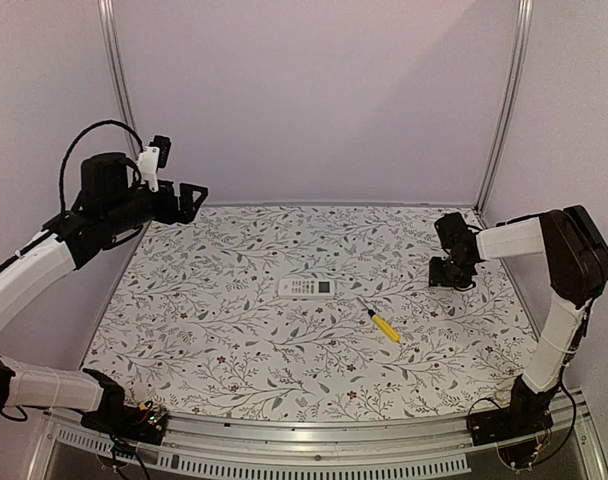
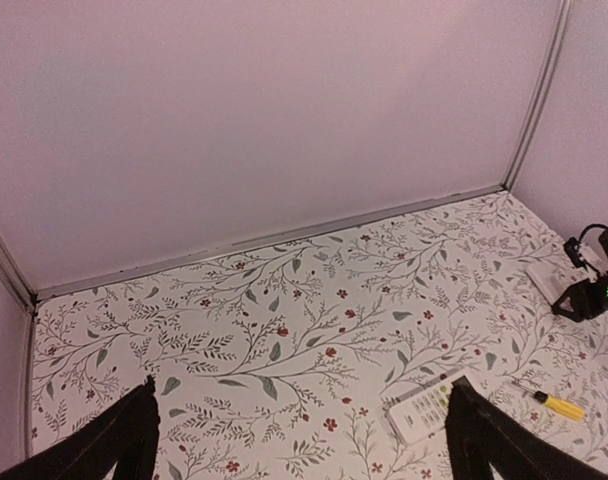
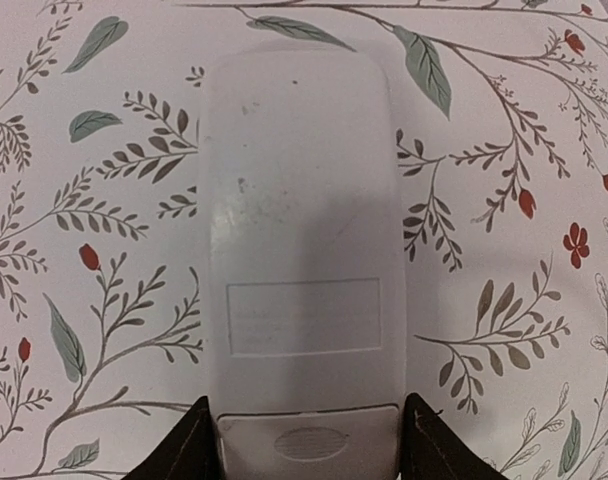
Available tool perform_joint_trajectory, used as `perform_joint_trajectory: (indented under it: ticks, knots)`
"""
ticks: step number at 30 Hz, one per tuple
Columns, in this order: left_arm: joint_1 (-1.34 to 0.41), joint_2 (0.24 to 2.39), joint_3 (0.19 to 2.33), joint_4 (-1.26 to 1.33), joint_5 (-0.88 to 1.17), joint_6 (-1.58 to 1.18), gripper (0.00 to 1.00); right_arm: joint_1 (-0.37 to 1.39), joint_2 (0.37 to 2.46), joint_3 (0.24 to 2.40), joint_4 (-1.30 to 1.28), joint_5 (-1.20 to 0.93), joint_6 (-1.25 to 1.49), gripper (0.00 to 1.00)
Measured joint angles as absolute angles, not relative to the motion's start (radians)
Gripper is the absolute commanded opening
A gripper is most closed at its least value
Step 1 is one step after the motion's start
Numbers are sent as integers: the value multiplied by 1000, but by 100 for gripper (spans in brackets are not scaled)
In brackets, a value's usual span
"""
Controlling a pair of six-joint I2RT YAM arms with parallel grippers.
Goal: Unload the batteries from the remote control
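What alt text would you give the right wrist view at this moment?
A white remote lies back side up on the floral table cover, with its ribbed battery cover in place at the near end. The dark fingers of the right gripper flank that end, pressing on it.

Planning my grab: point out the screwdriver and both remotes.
Screwdriver point(image 1: 385, 327): top view, yellow handle.
Central remote point(image 1: 304, 288): top view, button face.
Second remote point(image 3: 299, 250): right wrist view, middle of its back.
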State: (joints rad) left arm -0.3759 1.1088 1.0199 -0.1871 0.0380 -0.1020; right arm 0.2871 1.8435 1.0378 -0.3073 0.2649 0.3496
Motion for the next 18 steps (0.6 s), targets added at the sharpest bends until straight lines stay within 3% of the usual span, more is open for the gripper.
perform_joint_trajectory:
  ticks: [10,18]
  knots:
    - [-376,1161,1020,-186,72,-178,99,298,1704,1006,-332,154,236,47]
    - [-391,1301,1020,-146,310,-294,95,476,1617,1008,-368,77,127,47]
